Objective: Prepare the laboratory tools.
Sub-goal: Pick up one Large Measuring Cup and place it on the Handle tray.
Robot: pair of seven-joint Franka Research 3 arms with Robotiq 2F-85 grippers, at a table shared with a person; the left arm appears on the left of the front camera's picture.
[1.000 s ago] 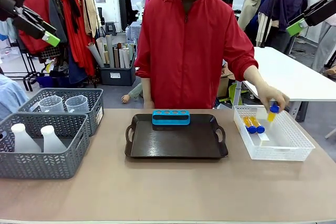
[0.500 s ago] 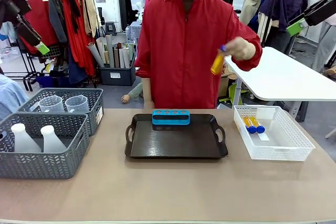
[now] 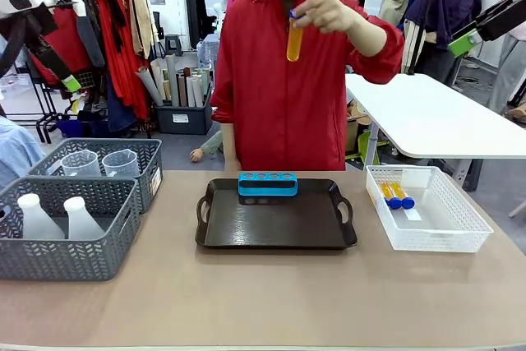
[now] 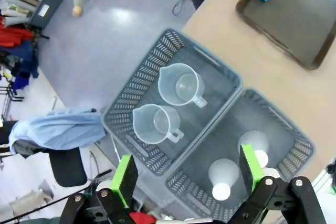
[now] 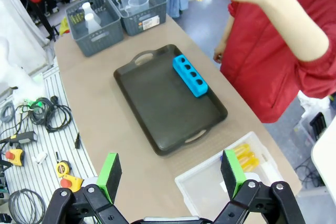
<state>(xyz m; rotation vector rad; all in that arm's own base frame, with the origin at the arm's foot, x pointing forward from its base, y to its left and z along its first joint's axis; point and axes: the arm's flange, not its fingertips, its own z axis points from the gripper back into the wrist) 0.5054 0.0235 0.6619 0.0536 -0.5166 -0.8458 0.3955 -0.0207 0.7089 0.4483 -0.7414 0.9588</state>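
The tan tabletop (image 3: 263, 302) stands in a busy room, with racks of hanging clothes (image 3: 115, 30) behind, a white table (image 3: 444, 121) off to the far right and grey floor beyond. At the far side a person in a red jacket (image 3: 279, 96) raises one hand (image 3: 325, 12), holding up a small orange tube with a blue cap (image 3: 293, 39) at head height. Two more of the same tubes (image 3: 394, 195) lie side by side in the white lattice basket (image 3: 427, 242) on the table's right, making three in all. In the middle sits one dark handled tray (image 3: 275, 223) with one blue four-hole tube rack (image 3: 268, 184) along its far edge. On the left are two grey slotted baskets: the far one (image 3: 152, 178) holds two clear plastic measuring beakers with handles (image 4: 178, 85), and the near one (image 3: 66, 256) holds two whitish translucent conical flasks (image 3: 37, 215). The left wrist camera looks straight down into both baskets, showing the beakers' open mouths. The left gripper (image 4: 188, 174) hangs high above them with its jaws wide apart and nothing between them. The right wrist view adds cables and a tape measure (image 5: 68, 174) beside the table's near edge. There the right gripper (image 5: 170, 174) is spread equally wide and carries nothing.
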